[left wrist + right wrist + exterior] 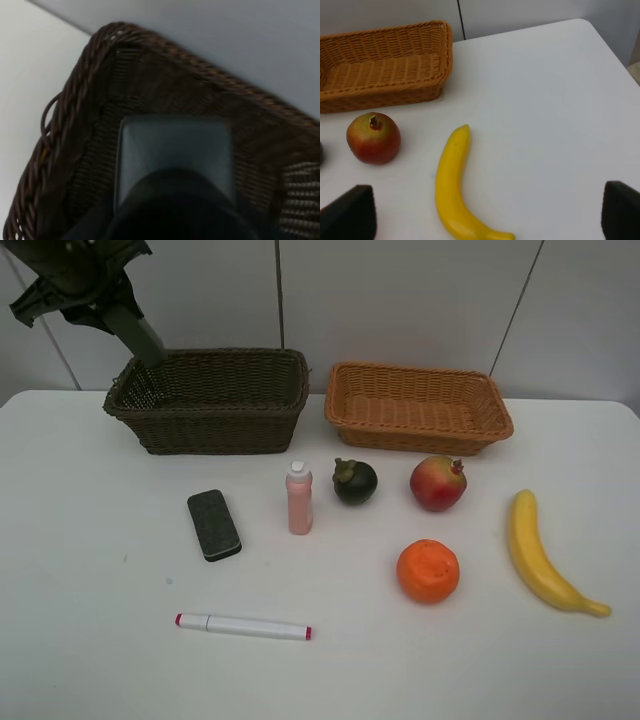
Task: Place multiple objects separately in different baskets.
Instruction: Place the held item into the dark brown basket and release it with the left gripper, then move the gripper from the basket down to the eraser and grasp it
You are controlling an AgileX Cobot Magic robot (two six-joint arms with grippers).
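Left gripper (95, 300) is up at the back-left corner of the dark brown basket (210, 425), pinching the dark green bottle (140, 335). The bottle is tilted, lower end dipping past the rim into that corner. Left wrist view: bottle over the basket's inner weave, can't tell if it touches the bottom. Fingers themselves are blurred there.

Right gripper (485, 212) is spread wide and holds nothing, hovering above the white table (90, 660) over the yellow banana (535, 555).

Light orange-tan basket (415, 435) sits just right of the dark one, with a gap between them.

On the table in front of the baskets, all apart from each other:
- black eraser block (214, 525)
- small pink bottle (300, 498), upright
- dark mangosteen (355, 481)
- red pomegranate-like fruit (438, 483)
- orange (428, 571)
- white red-ended marker (243, 626), lying flat, nearest the front edge
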